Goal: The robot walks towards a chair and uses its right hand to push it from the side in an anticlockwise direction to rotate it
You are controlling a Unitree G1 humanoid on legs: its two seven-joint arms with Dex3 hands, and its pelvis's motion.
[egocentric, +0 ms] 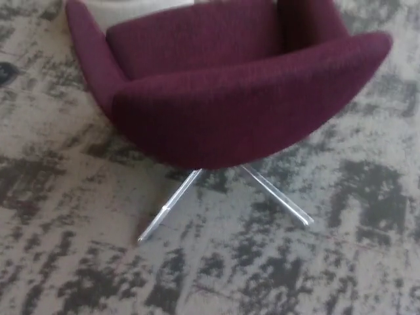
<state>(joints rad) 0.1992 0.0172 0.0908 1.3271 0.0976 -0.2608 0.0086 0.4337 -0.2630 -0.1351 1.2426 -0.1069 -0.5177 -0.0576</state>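
A dark maroon upholstered swivel chair [223,98] fills the upper half of the head view, its curved shell facing me and its seat cushion visible behind the rim. Two shiny metal base legs splay out beneath it onto the carpet, one toward the lower left [167,209] and one toward the lower right [279,197]. Neither of my hands nor any part of my arms shows.
Beige carpet with a dark mottled pattern [79,262] covers the floor all around. A small dark round object [5,72] lies at the far left edge. A pale patch [141,8] shows behind the chair at the top.
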